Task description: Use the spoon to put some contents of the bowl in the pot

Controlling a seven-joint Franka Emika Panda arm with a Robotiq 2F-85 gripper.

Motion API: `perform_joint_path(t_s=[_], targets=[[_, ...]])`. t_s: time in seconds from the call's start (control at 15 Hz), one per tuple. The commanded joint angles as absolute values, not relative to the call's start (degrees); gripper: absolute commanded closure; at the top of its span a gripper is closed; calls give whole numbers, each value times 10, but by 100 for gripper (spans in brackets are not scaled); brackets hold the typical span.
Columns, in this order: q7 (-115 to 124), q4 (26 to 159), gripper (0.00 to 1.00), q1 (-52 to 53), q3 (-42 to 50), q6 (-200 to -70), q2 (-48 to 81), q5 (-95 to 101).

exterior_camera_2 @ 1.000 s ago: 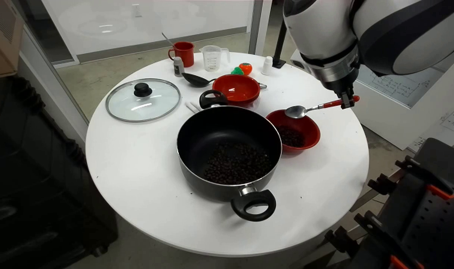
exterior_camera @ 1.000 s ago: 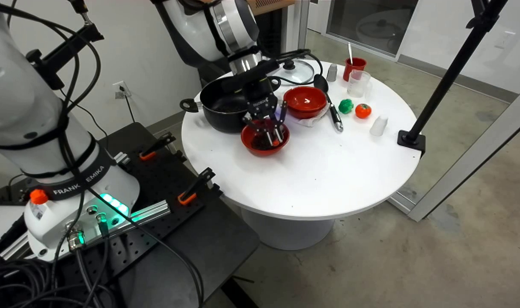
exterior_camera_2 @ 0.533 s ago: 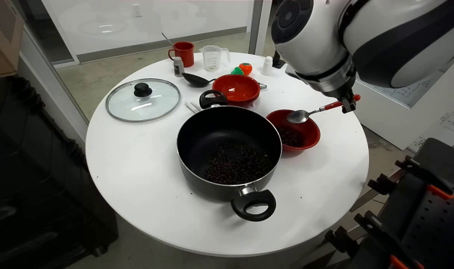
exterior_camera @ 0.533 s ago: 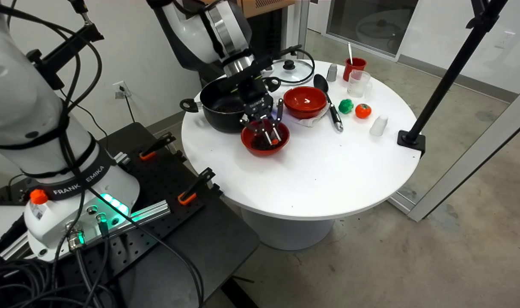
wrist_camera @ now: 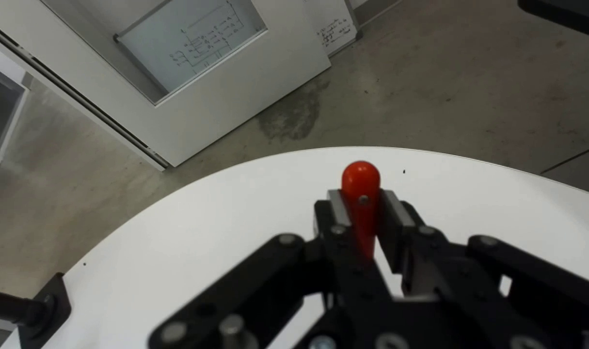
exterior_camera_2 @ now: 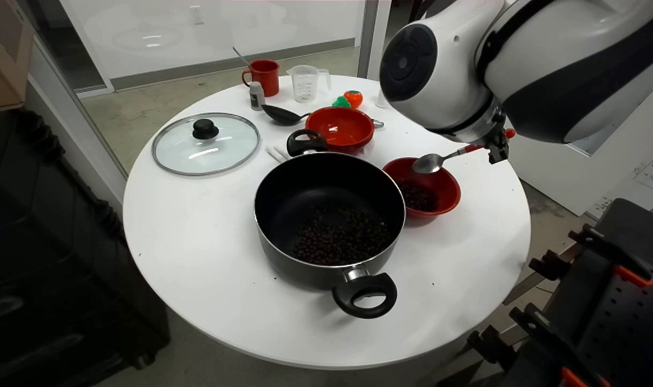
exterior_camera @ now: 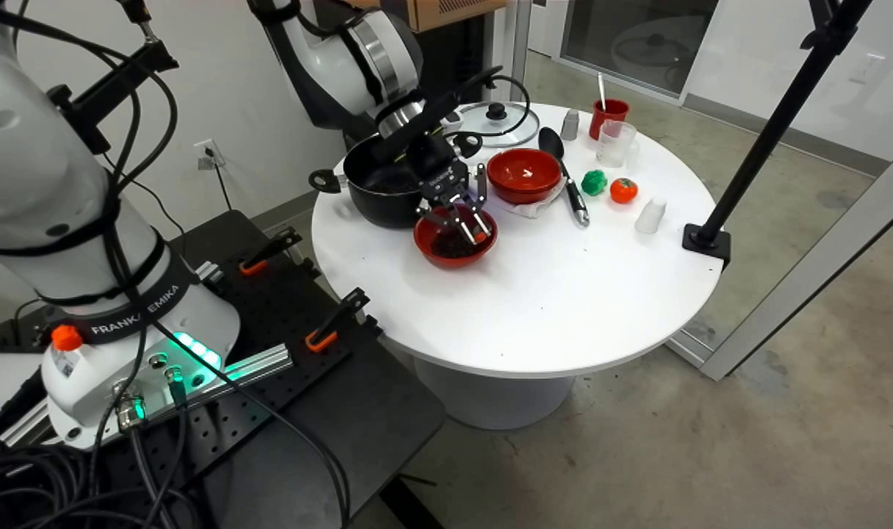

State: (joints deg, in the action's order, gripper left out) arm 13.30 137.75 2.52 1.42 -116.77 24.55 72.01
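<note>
The tool (wrist_camera: 363,203) grips the spoon (exterior_camera_2: 470,148) by its red handle, the jaws pressed against both sides and the rounded end jutting beyond them. The spoon's head is over the bowl (exterior_camera_2: 449,192), which holds dark beans (exterior_camera_2: 418,198); whether the head touches it, I cannot tell. Just beside the bowl on the worktop (exterior_camera_2: 197,258) stands the pot (exterior_camera_2: 326,174), more beans (exterior_camera_2: 342,236) lying over part of its floor. Another bowl (exterior_camera_2: 353,126) and the lid (exterior_camera_2: 219,145) lie near one of the pot's handles in both exterior views.
</note>
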Motion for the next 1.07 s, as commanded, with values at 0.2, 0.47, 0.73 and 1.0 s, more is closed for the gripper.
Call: perform_joint_path(t_s=[0.2,0.47,0.73,1.0], targets=[[164,1359,95,31,-5,-1108,273,742],[164,1350,95,39,-18,-1090,290,741],[165,1336,95,54,-33,-1063,309,739],[172,1320,95,64,-35,-1030,329,741]])
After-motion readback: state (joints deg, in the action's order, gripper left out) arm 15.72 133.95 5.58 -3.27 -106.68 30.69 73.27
